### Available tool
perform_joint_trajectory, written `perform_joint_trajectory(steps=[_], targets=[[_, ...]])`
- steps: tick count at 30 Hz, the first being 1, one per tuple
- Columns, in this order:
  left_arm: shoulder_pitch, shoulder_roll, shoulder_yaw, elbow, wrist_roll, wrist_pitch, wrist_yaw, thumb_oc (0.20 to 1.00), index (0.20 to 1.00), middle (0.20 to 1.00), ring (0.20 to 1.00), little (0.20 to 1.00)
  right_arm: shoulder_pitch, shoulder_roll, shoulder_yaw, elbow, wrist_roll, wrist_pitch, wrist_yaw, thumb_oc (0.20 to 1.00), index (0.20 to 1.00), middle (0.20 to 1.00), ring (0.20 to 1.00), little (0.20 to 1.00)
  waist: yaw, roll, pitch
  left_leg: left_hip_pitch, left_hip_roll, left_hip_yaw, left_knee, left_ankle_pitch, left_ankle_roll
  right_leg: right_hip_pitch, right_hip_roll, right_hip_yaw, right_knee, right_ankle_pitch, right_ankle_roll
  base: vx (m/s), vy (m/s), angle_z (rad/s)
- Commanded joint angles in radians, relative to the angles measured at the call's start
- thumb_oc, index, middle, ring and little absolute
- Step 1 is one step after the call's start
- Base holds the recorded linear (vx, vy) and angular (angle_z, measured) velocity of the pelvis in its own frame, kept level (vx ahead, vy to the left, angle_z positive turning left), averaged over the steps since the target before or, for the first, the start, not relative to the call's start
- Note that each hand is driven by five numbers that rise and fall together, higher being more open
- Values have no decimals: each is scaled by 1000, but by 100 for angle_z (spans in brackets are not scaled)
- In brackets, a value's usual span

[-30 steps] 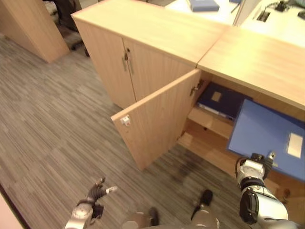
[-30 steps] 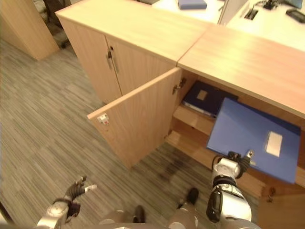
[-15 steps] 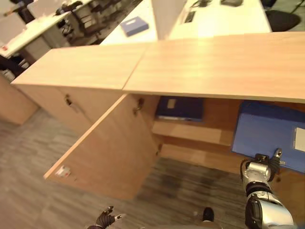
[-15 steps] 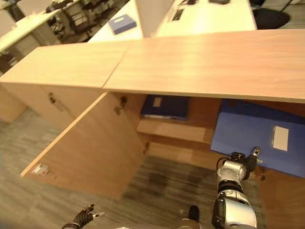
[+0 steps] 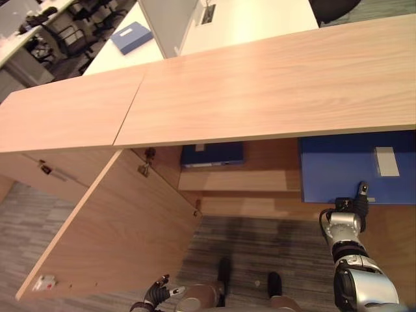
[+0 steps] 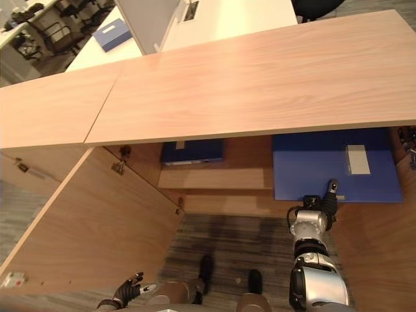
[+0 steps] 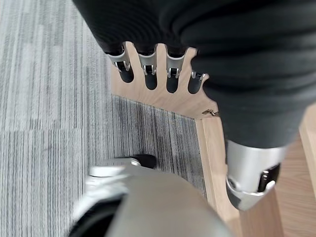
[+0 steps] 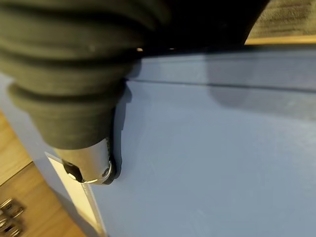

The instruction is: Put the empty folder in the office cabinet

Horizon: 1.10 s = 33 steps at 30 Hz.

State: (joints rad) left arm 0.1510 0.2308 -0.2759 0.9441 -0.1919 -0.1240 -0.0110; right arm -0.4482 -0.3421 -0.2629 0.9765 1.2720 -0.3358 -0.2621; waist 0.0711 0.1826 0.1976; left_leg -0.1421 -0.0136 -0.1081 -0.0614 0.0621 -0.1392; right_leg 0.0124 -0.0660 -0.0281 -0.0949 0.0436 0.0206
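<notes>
In the left eye view, the office cabinet [image 5: 273, 97] is standing with its left door [image 5: 110, 234] swung open. A dark blue binder [image 5: 212, 155] is lying on the inner shelf [image 5: 234, 180]. The blue folder [image 5: 354, 168], bearing a white label [image 5: 386, 161] too small to read, is sitting partly under the cabinet top, its upper edge hidden. The right robot hand [image 5: 354, 207] is touching its lower edge.

In the left wrist view, the left robot hand [image 7: 163, 74] is hanging with relaxed, straight fingers over the carpet floor [image 7: 44, 98].

In the right wrist view, the thumb [image 8: 91, 165] is pressing on the folder's face; the fingers are hidden, so I cannot tell the grip.
</notes>
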Motion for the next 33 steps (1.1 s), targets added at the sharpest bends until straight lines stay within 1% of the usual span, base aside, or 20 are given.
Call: perform_joint_trajectory(steps=[1, 2, 4, 5, 6, 8, 9, 10, 11, 12, 13, 16, 19, 22, 25, 26, 30, 31, 32, 33], targets=[[-6, 41, 7, 11, -30, -22, 14, 1000, 1000, 1000, 1000, 1000, -67, -10, 41, -21, -66, 13, 75, 200, 200, 200, 200, 200, 60, -55, -4, 3, 5, 42, 120, -49, 32, 105, -37, -64, 13, -132, 100, 141, 41, -74], [0, 40, 12, 21, -21, -19, 12, 1000, 1000, 1000, 1000, 1000, -51, -2, 45, -25, -76, 23, 78, 200, 200, 200, 200, 200, 59, -61, -9, 23, 7, 45, 104, -47, 41, 115, -37, -63, 15, -135, 99, 263, 101, -58], [2, 46, 19, 46, 9, -13, 9, 1000, 1000, 1000, 1000, 1000, -6, 17, 40, -32, -67, 35, 101, 200, 200, 200, 200, 200, 50, -101, -27, 76, -2, 77, 56, -47, 61, 131, -52, -72, 51, -150, 107, 290, 131, -8], [2, 52, 20, 43, 16, -12, 9, 1000, 1000, 1000, 1000, 1000, -1, 18, 38, -31, -66, 37, 105, 200, 200, 200, 200, 200, 54, -110, -29, 86, -6, 86, 47, -47, 68, 126, -57, -73, 78, -159, 111, 182, 118, 13], [-10, 69, 19, 31, 17, -9, 9, 1000, 1000, 1000, 1000, 1000, -6, 28, 41, -29, -65, 37, 105, 200, 200, 200, 200, 200, 57, -124, -22, 97, -4, 101, 38, -57, 84, 91, -62, -80, 170, -172, 125, 94, 91, -2], [-3, 92, 26, -24, 13, -13, 15, 1000, 1000, 1000, 1000, 1000, -32, 41, 44, -21, -63, 43, 101, 200, 200, 200, 200, 200, 68, -124, 0, 116, 13, 114, 37, -72, 103, -7, -62, -109, 338, -164, 171, 66, 96, -30], [13, 104, 29, -52, 12, -15, 15, 1000, 1000, 1000, 1000, 1000, -43, 48, 40, -15, -66, 51, 100, 200, 200, 200, 200, 200, 69, -113, 18, 126, 26, 115, 40, -78, 113, -56, -69, -139, 429, -134, 205, 53, 71, -35], [19, 106, 32, -63, 9, -15, 14, 1000, 1000, 1000, 1000, 1000, -50, 53, 39, -12, -67, 53, 100, 200, 200, 200, 200, 200, 70, -109, 25, 133, 30, 116, 41, -84, 115, -80, -86, -151, 458, -118, 218, 84, 25, -28], [22, 107, 33, -73, 7, -15, 14, 1000, 1000, 1000, 1000, 1000, -55, 56, 39, -8, -68, 54, 101, 200, 200, 200, 200, 200, 75, -108, 26, 140, 32, 115, 40, -89, 115, -84, -105, -165, 451, -109, 219, 142, -73, 8], [26, 116, 32, -98, 8, -21, 10, 1000, 1000, 1000, 1000, 1000, -64, 47, 40, -5, -73, 55, 100, 200, 200, 200, 200, 200, 86, -108, 28, 146, 37, 109, 39, -100, 111, -90, -140, -188, 398, -109, 198, 445, -381, -3], [29, 143, 15, -167, 2, -39, -4, 1000, 1000, 1000, 1000, 1000, -85, -29, 15, -2, -69, 42, 93, 200, 200, 200, 200, 200, 85, -131, 36, 154, 27, 49, 82, -162, 93, -107, -184, -109, 188, -36, 192, 438, -393, 10], [32, 147, 13, -186, 1, -45, -6, 1000, 1000, 1000, 1000, 1000, -103, -53, 6, -8, -68, 36, 93, 200, 200, 200, 200, 200, 97, -145, 36, 142, 12, 48, 99, -176, 91, -88, -201, -124, 155, -4, 200, 143, -149, 68], [47, 146, 9, -201, -13, -48, -9, 1000, 1000, 1000, 1000, 1000, -145, -99, -6, -4, -57, 29, 89, 200, 200, 200, 200, 200, 112, -145, 35, 121, 10, 44, 104, -173, 84, -91, -209, -154, 147, 13, 204, 28, -83, 38], [53, 174, 5, -220, -37, -53, -27, 1000, 1000, 1000, 1000, 1000, -217, -180, -17, 20, -35, 18, 91, 200, 200, 200, 200, 200, 118, -120, 43, 99, 17, 24, 110, -170, 70, -96, -203, -178, 147, -3, 198, 45, -95, -1], [56, 173, -4, -225, -47, -55, -33, 1000, 1000, 1000, 1000, 1000, -257, -222, -20, 50, -20, 13, 92, 200, 200, 200, 200, 200, 122, -104, 49, 90, 25, 11, 108, -166, 62, -105, -196, -186, 155, -19, 190, 10, -62, 10], [62, 174, -16, -227, -49, -56, -40, 1000, 1000, 1000, 1000, 1000, -288, -265, -30, 77, -5, 11, 88, 200, 200, 200, 200, 200, 126, -90, 52, 85, 32, 0, 106, -161, 54, -108, -191, -192, 159, -34, 182, 35, -113, 19], [78, 171, -38, -234, -56, -59, -57, 1000, 1000, 1000, 1000, 1000, -339, -350, -40, 135, 19, 10, 88, 200, 200, 200, 200, 200, 139, -54, 52, 81, 45, -23, 87, -141, 37, -112, -182, -212, 166, -58, 170, 26, -91, 16], [78, 170, -40, -235, -57, -59, -58, 1000, 1000, 1000, 1000, 1000, -341, -355, -39, 139, 20, 11, 89, 200, 200, 200, 200, 200, 139, -52, 52, 80, 46, -25, 85, -140, 36, -112, -181, -214, 166, -59, 169, 5, -63, 25], [76, 176, -48, -223, -55, -53, -69, 1000, 1000, 1000, 1000, 1000, -363, -392, -31, 155, 21, 12, 92, 200, 200, 200, 200, 200, 140, -32, 50, 78, 52, -33, 74, -131, 28, -116, -179, -219, 167, -69, 166, 9, -39, 24], [52, 176, -52, -167, -50, -44, -65, 1000, 1000, 1000, 1000, 1000, -381, -395, -20, 164, 20, 11, 93, 200, 200, 200, 200, 200, 132, -24, 44, 80, 56, -34, 68, -127, 25, -118, -176, -220, 167, -75, 162, 35, -66, 18]])
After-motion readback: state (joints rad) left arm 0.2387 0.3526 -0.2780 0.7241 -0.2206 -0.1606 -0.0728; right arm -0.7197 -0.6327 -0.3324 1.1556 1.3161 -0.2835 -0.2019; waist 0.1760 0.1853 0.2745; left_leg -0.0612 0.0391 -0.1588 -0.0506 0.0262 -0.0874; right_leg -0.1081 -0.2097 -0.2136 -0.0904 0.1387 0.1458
